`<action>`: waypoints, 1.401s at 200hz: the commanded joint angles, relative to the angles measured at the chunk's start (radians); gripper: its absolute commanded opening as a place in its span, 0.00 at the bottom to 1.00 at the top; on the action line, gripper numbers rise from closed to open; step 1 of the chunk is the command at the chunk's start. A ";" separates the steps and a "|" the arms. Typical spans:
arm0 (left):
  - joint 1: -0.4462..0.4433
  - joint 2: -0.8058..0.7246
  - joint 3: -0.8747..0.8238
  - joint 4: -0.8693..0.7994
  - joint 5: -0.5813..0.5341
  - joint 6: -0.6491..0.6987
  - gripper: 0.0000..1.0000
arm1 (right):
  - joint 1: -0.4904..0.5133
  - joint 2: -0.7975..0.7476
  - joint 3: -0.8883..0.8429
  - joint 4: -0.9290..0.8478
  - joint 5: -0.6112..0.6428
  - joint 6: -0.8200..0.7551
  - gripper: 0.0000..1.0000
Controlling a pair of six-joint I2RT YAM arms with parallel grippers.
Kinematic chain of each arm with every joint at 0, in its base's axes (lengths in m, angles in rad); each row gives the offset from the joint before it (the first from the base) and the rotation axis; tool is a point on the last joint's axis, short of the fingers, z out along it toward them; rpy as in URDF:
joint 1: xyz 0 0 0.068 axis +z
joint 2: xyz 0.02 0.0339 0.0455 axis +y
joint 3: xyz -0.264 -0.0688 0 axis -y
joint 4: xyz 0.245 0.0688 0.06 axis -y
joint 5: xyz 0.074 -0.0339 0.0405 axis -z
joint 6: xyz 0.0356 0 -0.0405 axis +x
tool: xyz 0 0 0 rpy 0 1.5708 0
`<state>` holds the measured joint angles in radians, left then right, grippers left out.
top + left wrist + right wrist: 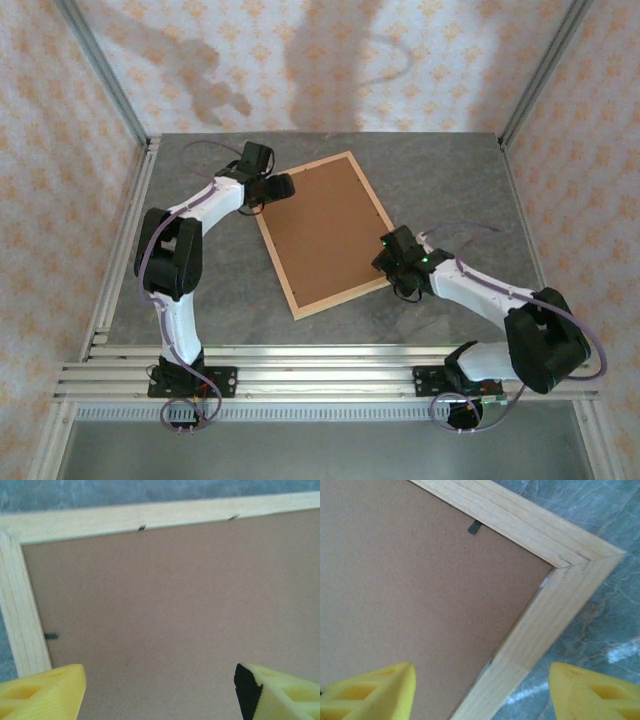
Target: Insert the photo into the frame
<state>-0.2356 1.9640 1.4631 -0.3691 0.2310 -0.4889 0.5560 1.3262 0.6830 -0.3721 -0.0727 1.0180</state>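
Note:
The frame [340,300] of light wood lies face down and slanted in the middle of the table, with a brown backing board [322,232] filling it. The photo is hidden. My left gripper [283,186] hangs open over the frame's far-left corner; in the left wrist view its yellow fingers [45,692] stand wide apart above the board [170,610], inside the wooden rim [150,517]. My right gripper [388,262] is open at the near-right corner. Its fingers straddle the wooden rail [545,625], one over the board [410,590] and one over the table. Neither holds anything.
Small dark metal tabs [142,528] [474,527] sit along the inner edge of the frame's rim. The grey stone-patterned table [450,180] is bounded by aluminium posts [105,70] and patterned walls, with metal rails [320,370] along the near edge.

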 commanded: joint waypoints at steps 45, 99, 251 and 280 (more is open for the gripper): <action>-0.003 -0.111 -0.132 0.035 0.012 -0.040 0.80 | 0.030 0.085 -0.025 0.074 0.031 0.103 0.64; -0.001 -0.147 -0.174 0.041 -0.008 -0.040 0.80 | 0.030 0.163 -0.024 0.083 0.075 0.070 0.42; 0.074 -0.095 -0.050 -0.042 -0.063 0.043 0.80 | -0.372 0.389 0.316 -0.120 0.036 -0.718 0.12; 0.077 0.006 0.081 -0.095 -0.117 0.137 0.80 | -0.408 0.450 0.387 -0.124 0.000 -0.736 0.26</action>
<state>-0.1631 1.8889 1.4445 -0.3954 0.1913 -0.4568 0.1738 1.7046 1.0351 -0.4671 -0.0566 0.3595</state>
